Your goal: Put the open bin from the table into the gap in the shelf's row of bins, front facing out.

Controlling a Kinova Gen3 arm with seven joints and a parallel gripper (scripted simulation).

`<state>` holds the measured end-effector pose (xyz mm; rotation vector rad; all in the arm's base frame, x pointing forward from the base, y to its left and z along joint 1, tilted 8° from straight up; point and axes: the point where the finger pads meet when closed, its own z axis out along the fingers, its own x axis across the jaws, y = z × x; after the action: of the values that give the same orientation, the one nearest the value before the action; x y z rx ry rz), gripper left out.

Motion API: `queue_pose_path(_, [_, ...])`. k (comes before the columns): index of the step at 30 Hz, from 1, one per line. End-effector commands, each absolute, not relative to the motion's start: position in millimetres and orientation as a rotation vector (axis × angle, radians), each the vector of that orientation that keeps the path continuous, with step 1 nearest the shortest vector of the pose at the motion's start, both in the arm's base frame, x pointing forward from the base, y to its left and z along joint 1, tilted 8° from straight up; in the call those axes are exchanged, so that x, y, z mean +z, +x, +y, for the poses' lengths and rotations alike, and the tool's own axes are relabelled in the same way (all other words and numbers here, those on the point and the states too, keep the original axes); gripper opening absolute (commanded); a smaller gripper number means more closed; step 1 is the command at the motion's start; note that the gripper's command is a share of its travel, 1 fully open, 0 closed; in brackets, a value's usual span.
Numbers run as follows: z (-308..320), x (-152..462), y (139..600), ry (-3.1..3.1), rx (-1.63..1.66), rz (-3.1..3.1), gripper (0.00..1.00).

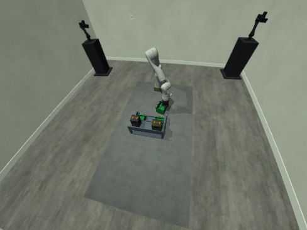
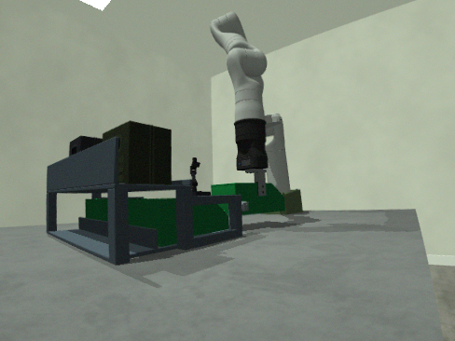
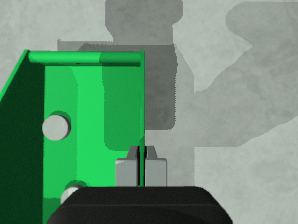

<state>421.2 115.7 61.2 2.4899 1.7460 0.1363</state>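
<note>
The green open bin (image 1: 161, 109) (image 2: 228, 190) (image 3: 90, 95) hangs slightly above the grey mat, roughly level, its shadow offset below it. My gripper (image 2: 261, 192) (image 3: 142, 159) is shut on the bin's thin side wall, pointing straight down. Two round pale parts (image 3: 56, 127) (image 3: 72, 194) show inside the bin; the hand partly hides one. The grey-blue shelf (image 1: 147, 133) (image 2: 118, 224) stands in front of the bin in the top view. Green bins stand in it at the left (image 1: 142, 117) and at the right (image 1: 159, 119) (image 2: 163, 219), with a gap between them. The gap's depth is hidden.
A dark box (image 1: 135, 121) stands on the shelf's top board at the left, and a second, olive-dark box (image 1: 156, 125) (image 2: 144, 154) at the right. The shelf's posts and low rails frame its openings. An olive block (image 1: 157, 89) (image 2: 293, 201) is at the arm's base.
</note>
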Motion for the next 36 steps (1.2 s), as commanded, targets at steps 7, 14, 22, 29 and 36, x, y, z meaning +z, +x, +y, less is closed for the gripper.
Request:
queue_pose_path(7, [116,62,422,2.489,0.139,1.746,0.00])
queue_pose_path(14, [114,62,421,2.484,0.139,1.752,0.00])
queue_pose_path(22, [105,62,419,2.468,0.138,1.773,0.00])
queue_pose_path(29, [87,61,415,2.433,0.135,1.819,0.00])
queue_pose_path(36, [71,60,412,2.399,0.132,1.861,0.00])
